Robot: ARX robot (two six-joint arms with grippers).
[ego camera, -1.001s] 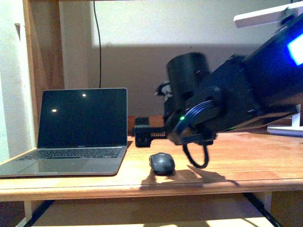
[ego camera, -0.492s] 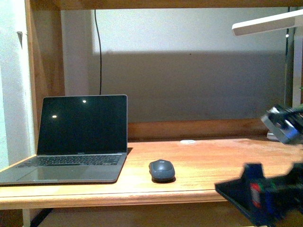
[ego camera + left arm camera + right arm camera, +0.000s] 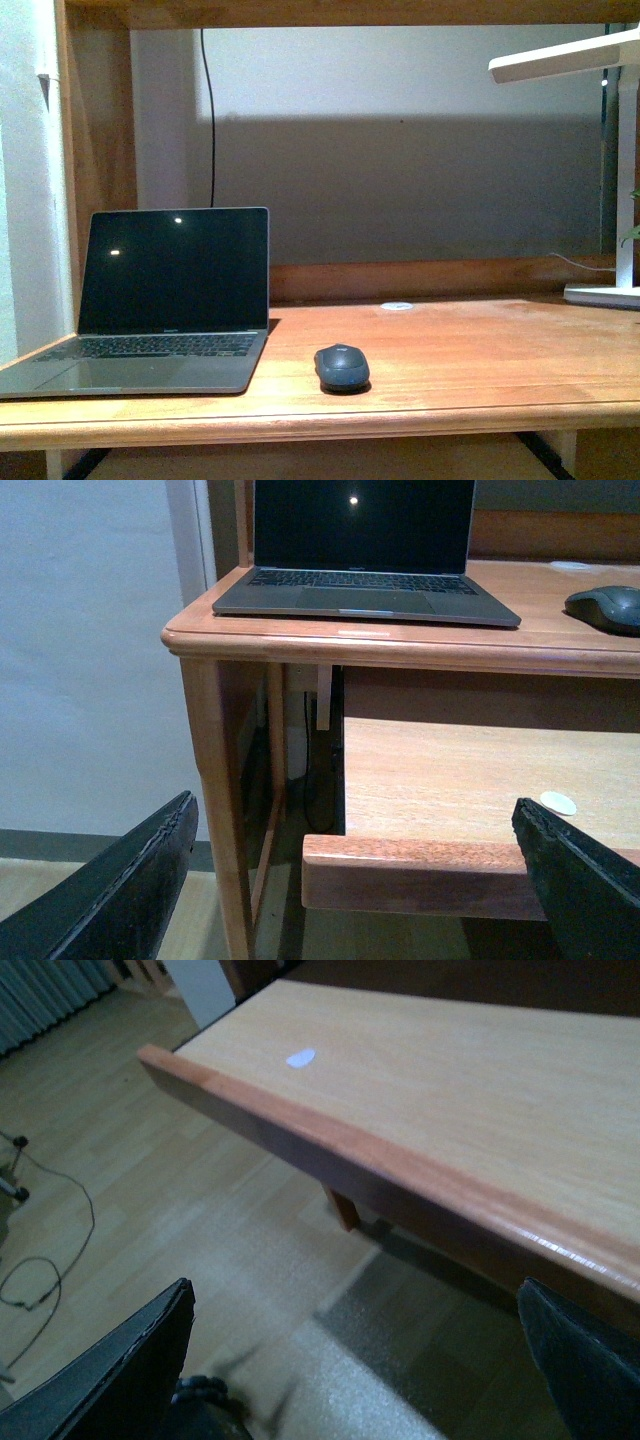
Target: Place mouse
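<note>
The dark grey mouse (image 3: 342, 367) lies on the wooden desk top (image 3: 470, 350), just right of the open laptop (image 3: 160, 300). It also shows in the left wrist view (image 3: 606, 608) at the desk's far right. Neither arm shows in the front view. My left gripper (image 3: 355, 880) is open and empty, low in front of the desk's lower shelf (image 3: 440, 780). My right gripper (image 3: 360, 1370) is open and empty, below the edge of a wooden shelf (image 3: 430, 1090), above the floor.
A white desk lamp (image 3: 600, 150) stands at the desk's right. A small white disc (image 3: 396, 305) lies at the back of the desk; another disc (image 3: 558, 803) lies on the lower shelf. A cable (image 3: 40, 1250) lies on the floor.
The right arm filled the front view a second ago, dropped to the lower right half a second ago, and is now out of that view. The mouse stays on the desk.
</note>
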